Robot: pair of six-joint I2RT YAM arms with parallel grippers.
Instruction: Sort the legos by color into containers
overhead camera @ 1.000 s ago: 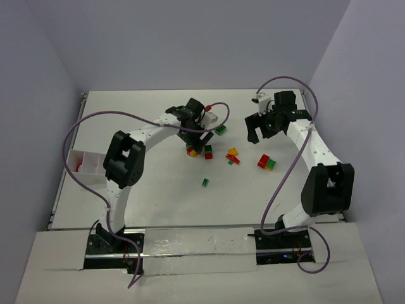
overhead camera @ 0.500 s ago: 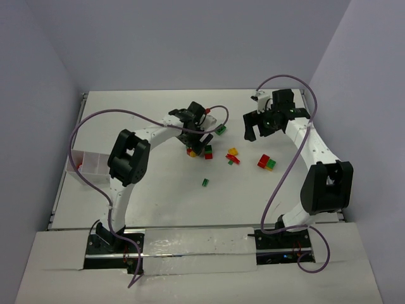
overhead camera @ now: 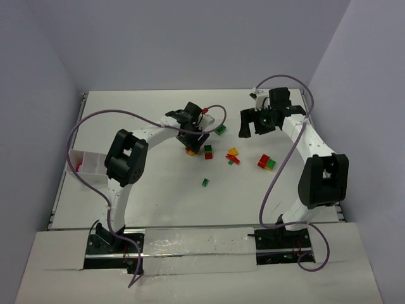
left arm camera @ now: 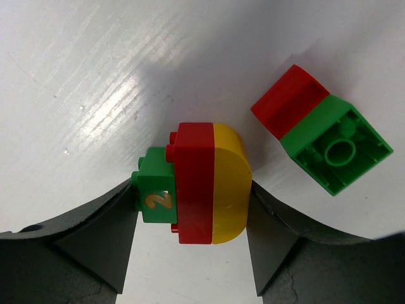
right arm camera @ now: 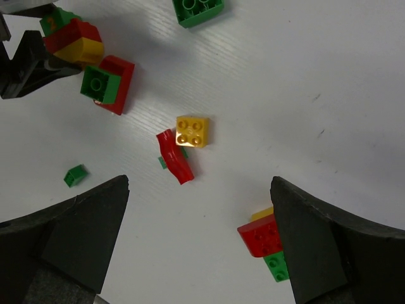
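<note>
Where legos (overhead camera: 233,152) lie, the table (overhead camera: 158,196) (white) meets lavender walls (overhead camera: 190,44).

From above, the left end effector (overhead camera: 192,144) covers most of the stacked legos (overhead camera: 190,151) beneath it. The right wrist view's top edge crops a green brick (right arm camera: 197,11). A red speck (overhead camera: 78,166) in the container (overhead camera: 95,159) by the left edge of the surface (overhead camera: 158,202) is possibly a brick.

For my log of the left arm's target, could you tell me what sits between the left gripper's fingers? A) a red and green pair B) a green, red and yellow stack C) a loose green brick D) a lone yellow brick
B: the left wrist view shows the green, red and yellow stack inside the left gripper, the red and green pair lying apart.
</note>
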